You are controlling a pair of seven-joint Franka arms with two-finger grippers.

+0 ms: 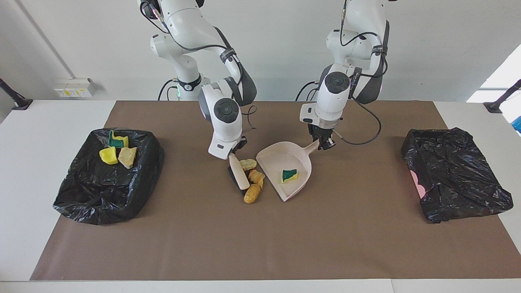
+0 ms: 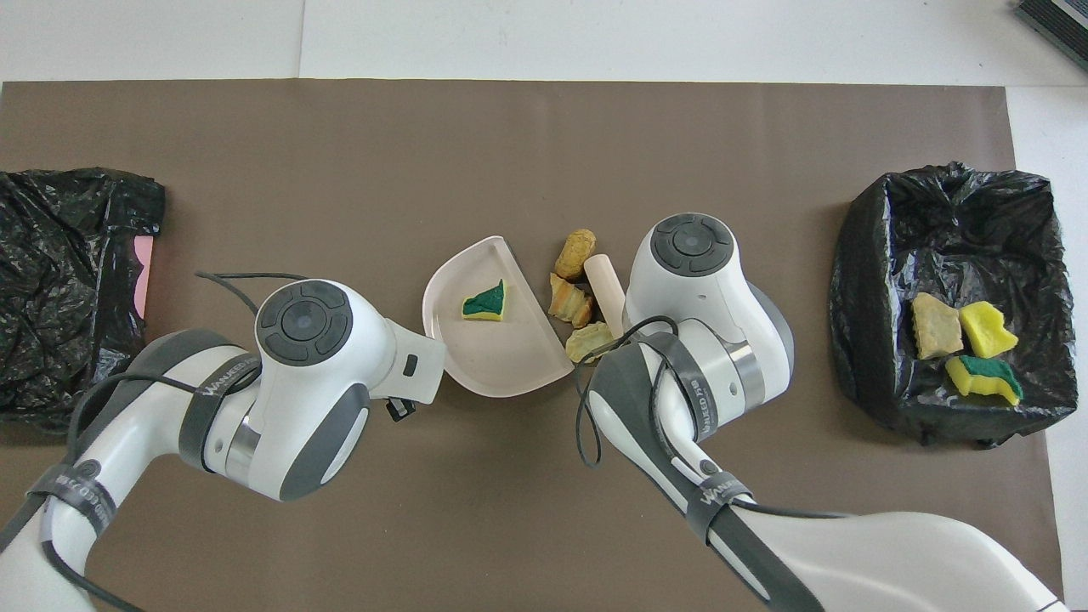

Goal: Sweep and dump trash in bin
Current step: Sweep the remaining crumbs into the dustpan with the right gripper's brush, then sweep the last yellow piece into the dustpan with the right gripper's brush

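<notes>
Trash chunks are what we count first in the facing view: three lie in the open bin (image 1: pixel 108 175) at the right arm's end of the counter, one green-faced chunk (image 1: pixel 289 175) sits in the dustpan (image 1: pixel 285 169), and three loose chunks (image 1: pixel 253 183) are bunched on the brown mat (image 1: pixel 260 244) just beside the pan's open edge. We see the right gripper (image 1: pixel 233 154) clamped on the brush (image 1: pixel 239 176), whose head presses against those three. The left gripper (image 1: pixel 325 143) is closed on the dustpan's handle, the pan resting on the mat. A second bin (image 1: pixel 456 175), at the left arm's end, shows no trash.

From overhead we count the same: three chunks in the bin (image 2: pixel 943 289), one in the dustpan (image 2: pixel 501 357), three (image 2: pixel 574 297) touching or nearly touching its rim. We judge roughly half done: three binned, one panned, three to sweep in, then a dump.
</notes>
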